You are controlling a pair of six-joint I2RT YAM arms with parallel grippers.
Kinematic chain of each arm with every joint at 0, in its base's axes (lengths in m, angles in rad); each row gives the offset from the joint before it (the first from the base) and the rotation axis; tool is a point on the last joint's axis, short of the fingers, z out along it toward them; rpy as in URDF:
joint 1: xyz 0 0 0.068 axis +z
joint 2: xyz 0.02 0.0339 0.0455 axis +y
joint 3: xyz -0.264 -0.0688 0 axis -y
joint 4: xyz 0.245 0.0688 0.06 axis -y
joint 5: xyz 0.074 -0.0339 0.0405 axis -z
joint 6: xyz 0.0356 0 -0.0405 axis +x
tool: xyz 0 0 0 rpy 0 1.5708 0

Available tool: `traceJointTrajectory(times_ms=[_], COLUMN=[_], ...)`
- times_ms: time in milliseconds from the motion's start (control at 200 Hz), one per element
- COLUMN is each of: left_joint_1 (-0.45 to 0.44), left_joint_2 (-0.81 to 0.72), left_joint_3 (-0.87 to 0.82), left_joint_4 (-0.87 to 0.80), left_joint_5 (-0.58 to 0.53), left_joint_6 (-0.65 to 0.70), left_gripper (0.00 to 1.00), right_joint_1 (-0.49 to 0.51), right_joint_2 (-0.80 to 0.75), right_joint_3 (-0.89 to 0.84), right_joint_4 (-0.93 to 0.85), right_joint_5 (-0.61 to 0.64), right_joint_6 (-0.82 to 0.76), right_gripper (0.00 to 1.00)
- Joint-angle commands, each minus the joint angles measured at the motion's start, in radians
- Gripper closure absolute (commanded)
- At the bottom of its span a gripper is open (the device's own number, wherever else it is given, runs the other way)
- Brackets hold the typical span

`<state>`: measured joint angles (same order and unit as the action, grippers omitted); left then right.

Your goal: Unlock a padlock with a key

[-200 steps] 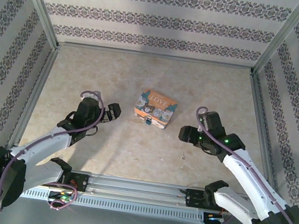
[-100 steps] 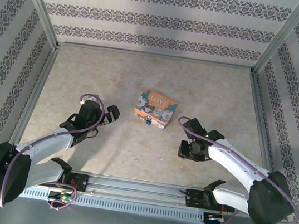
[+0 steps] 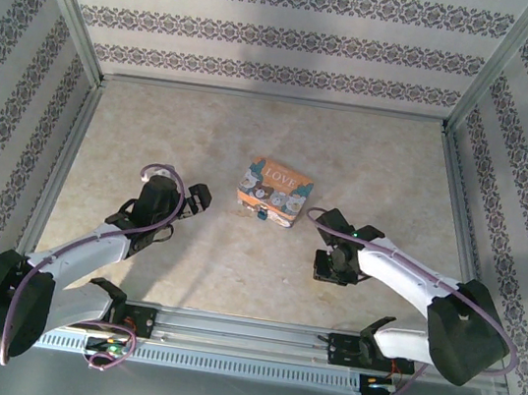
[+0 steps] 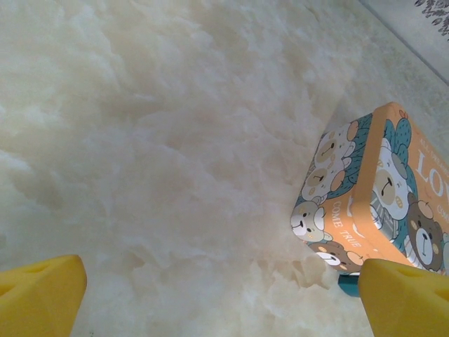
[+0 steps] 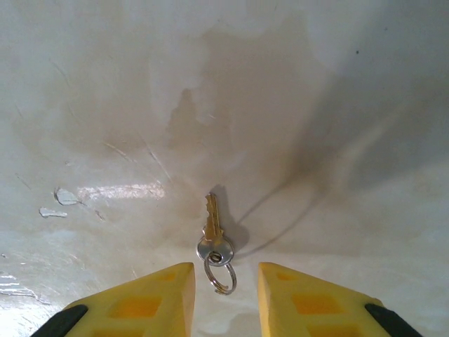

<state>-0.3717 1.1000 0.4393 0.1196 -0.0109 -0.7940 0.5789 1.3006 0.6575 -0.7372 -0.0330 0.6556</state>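
Nearest the arm bases, the right tool (image 5: 226,281) hangs low over the worktop (image 5: 105,105). Its yellow fingers (image 5: 151,298) stand at a narrow gap with nothing pinched between them. The key (image 5: 212,228) lies flat just ahead of that gap, blade pointing away. It has a short brassy blade and a round silvery head, and a thin wire ring (image 5: 222,276) sits right between the fingertips.

It looks light, stiff and slick, and on this glossy surface it will likely skate if nudged. The best hold is probably the round head, which leaves the blade free for the lock. The floppy ring gives no control.

Out to the left, the left tool (image 4: 221,281) is spread wide and empty, aimed at the tin (image 4: 379,196). This is a rigid orange box printed with cartoon bears.

At the tin's front lower edge peeks the padlock (image 4: 349,284), a tiny teal body. In the overhead view the padlock (image 3: 261,213) sits against the tin's front face. It may hang from a clasp, but that is too small to tell. It is so small and light that it will probably shift under the key unless its body is steadied.
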Motion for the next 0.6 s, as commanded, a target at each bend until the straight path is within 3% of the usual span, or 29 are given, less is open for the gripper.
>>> traceJointTrajectory(times_ms=[0, 595], left_joint_1=[-0.002, -0.002], left_joint_2=[0.003, 0.008], left_joint_3=[0.027, 0.032], left_joint_4=[0.002, -0.005], left_joint_5=[-0.021, -0.021], left_joint_6=[0.005, 0.004], left_gripper=[0.01, 0.01], right_joint_1=[0.01, 0.018], right_joint_2=[0.011, 0.082], right_joint_3=[0.017, 0.027], right_joint_4=[0.016, 0.012], right_joint_5=[0.015, 0.03], right_joint_6=[-0.005, -0.012], right_gripper=[0.7, 0.81])
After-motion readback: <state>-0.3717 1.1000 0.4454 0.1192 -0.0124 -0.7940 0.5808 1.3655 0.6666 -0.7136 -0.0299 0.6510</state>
